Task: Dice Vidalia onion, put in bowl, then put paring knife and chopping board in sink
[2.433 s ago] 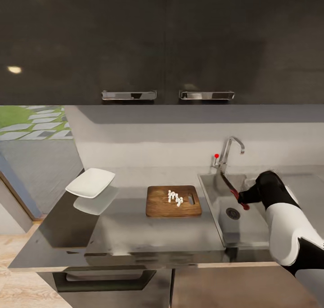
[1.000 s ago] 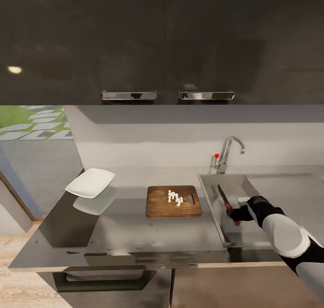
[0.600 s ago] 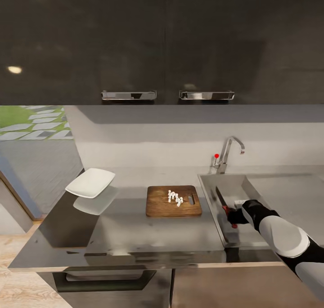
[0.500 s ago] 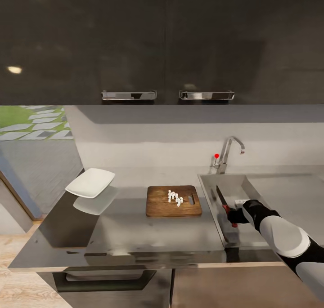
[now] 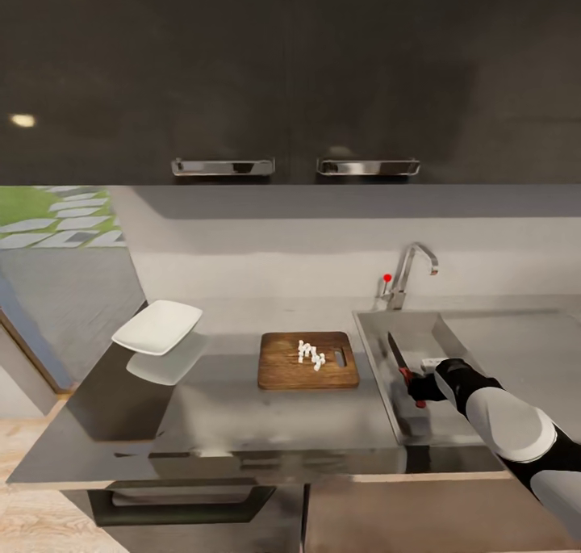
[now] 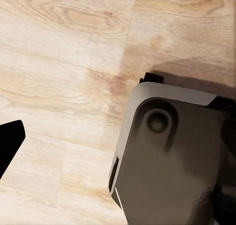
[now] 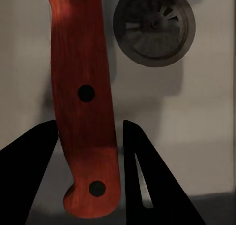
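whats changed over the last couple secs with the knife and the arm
The right gripper carried the paring knife down from up by the tap into the sink, nearer the front, and has hardly moved for the last half second. The reddish handle sits between the fingers; grip not certain. The head camera also shifted a little. The chopping board, diced onion and bowl stayed put.

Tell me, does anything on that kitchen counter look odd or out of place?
Yes. The white bowl sits tilted at the countertop's far left corner and is empty, while the diced onion lies on the chopping board. The right claw holds the paring knife in the sink.
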